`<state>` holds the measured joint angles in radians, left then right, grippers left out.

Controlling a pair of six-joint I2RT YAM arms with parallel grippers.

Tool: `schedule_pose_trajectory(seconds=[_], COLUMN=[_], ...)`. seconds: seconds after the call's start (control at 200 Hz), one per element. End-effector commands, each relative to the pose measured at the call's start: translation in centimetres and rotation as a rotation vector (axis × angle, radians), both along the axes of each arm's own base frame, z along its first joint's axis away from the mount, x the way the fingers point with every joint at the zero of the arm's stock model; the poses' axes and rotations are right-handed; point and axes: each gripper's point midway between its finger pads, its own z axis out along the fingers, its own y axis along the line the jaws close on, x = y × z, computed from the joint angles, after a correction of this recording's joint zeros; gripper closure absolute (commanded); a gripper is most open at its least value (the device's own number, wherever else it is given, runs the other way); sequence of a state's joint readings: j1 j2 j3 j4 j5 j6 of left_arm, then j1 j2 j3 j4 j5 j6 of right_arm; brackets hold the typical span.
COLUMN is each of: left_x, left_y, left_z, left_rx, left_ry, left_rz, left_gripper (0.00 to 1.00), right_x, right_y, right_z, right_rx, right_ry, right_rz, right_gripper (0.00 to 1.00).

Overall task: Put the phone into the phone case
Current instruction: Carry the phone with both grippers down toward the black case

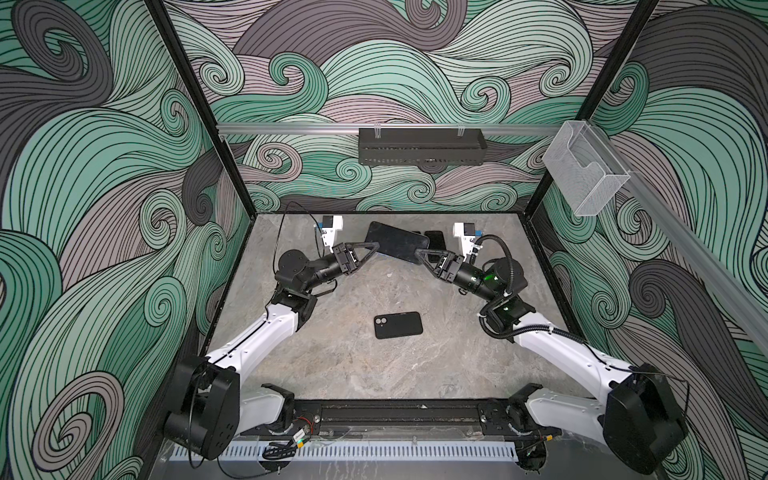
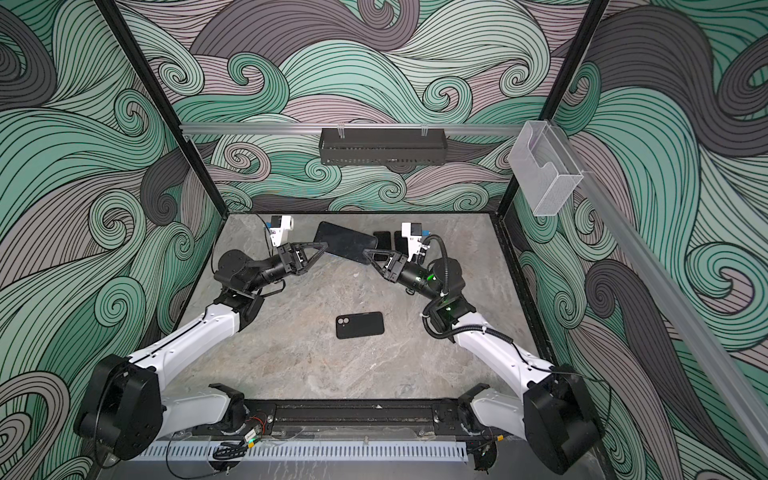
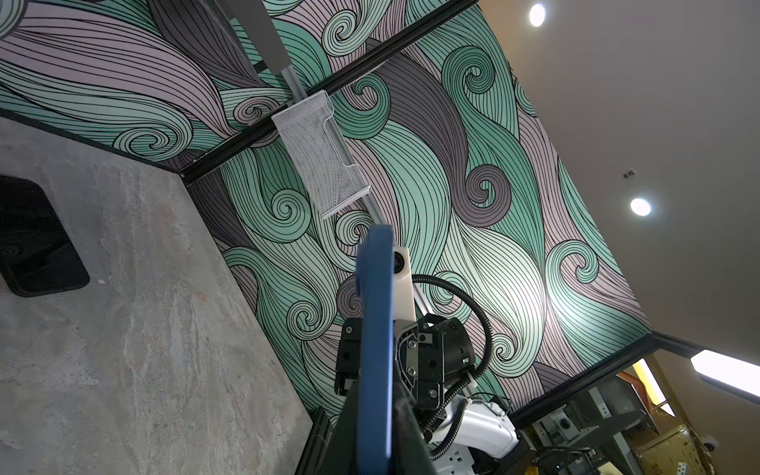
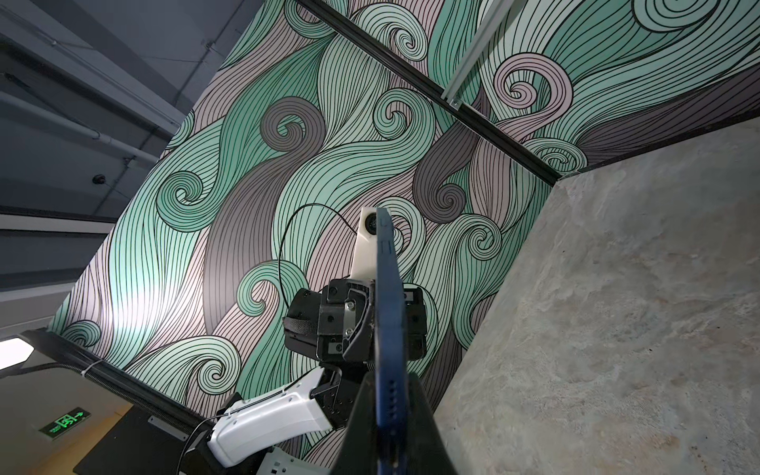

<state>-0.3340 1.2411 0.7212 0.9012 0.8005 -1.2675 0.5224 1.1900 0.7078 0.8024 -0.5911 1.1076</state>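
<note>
- The left gripper [image 1: 376, 246] was closed on one short end of the phone [image 1: 397, 245]. Its fingers [image 3: 345, 444] pressed against the two faces of the phone, as the left wrist view showed.
- The right gripper [image 1: 417, 252] was clamped on the opposite short end of the same phone. In the right wrist view the phone's blue edge [image 4: 388, 329] ran straight out from between that gripper's fingers [image 4: 423, 432].
- The phone spanned the gap between the two grippers, carried by both and lifted off the table [image 1: 353, 365]. In both top views its dark screen faced upward, with the end at the left gripper lying slightly farther back than the end at the right gripper.
- From each wrist camera the phone appeared edge-on, and the other arm's gripper sat at its far end.
- The phone case [image 1: 398, 325] was a black one with a camera cutout at one end. It lay flat on the table, well apart from both grippers, on the side toward the arm bases and roughly midway between the two arms. Neither gripper touched it.
- A second dark flat object [image 1: 435, 239] lay on the table just beyond the right gripper, partly hidden behind the raised phone. It was another phone.
</note>
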Motion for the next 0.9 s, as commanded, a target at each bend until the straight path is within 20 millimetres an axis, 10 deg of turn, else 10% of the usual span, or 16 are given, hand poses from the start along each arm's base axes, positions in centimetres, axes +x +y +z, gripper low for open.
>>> schedule_pose_trajectory(seconds=[0.0, 0.425, 0.896], left_x=[0.1, -0.9, -3.5], left_y=[0.2, 1.3, 4.4], left_z=[-0.5, -4.6, -13.8], left_rx=[0.02, 0.237, 0.578], left_ry=[-0.001, 0.062, 0.22], left_rz=[0.005, 0.079, 0.159], left_gripper=[0.78, 0.38, 0.08], right_x=[-0.8, -0.1, -0.4], right_y=[-0.2, -1.0, -3.6], right_z=[1.6, 0.2, -8.0], right_rx=[0.031, -0.099, -0.507], right_ry=[-0.072, -0.045, 0.144], right_rz=[0.013, -0.055, -0.04], right_gripper=[1.0, 1.0, 1.0])
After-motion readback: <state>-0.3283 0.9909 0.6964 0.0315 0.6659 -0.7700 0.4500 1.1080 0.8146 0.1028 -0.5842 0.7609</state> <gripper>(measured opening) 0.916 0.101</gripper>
